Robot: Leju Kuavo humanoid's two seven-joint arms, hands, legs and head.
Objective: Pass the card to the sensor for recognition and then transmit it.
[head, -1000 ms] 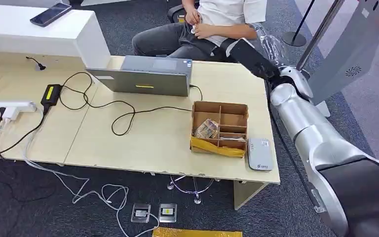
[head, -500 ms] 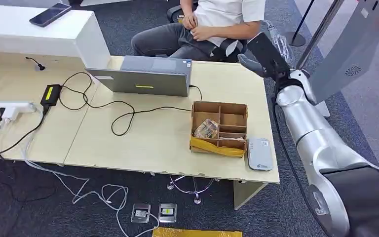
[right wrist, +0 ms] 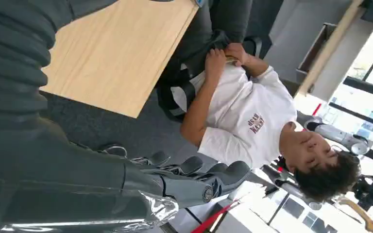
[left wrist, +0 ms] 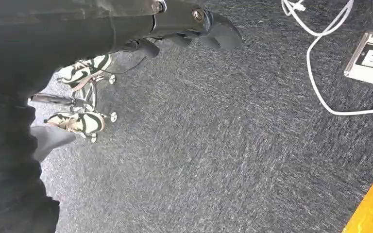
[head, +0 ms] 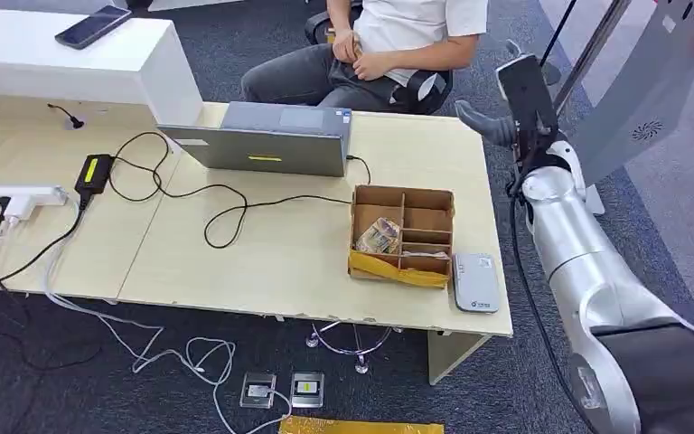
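A grey-white card sensor point(head: 475, 282) lies flat near the table's front right corner. Beside it stands a brown cardboard box point(head: 426, 220) with compartments; one compartment has a crumpled packet point(head: 379, 237) in it, and I cannot make out a single card. My right hand point(head: 520, 101) is raised past the table's far right edge, well above and behind the sensor. In the right wrist view its fingers point(right wrist: 194, 175) are stretched out with nothing in them. My left hand point(left wrist: 189, 29) hangs over the carpet, its thumb point(left wrist: 51, 138) apart from the fingers, holding nothing.
A person point(head: 398, 41) sits in a chair at the table's far side, hands in their lap. An open laptop point(head: 267, 140), black cables point(head: 226, 212) and a power strip point(head: 14, 197) lie on the table point(head: 262, 262). Floor sockets point(head: 282, 390) sit below its front edge.
My right arm has swung to the right, away from the seated person's lap, and the hand now stands more upright past the table edge. Nothing on the table moved.
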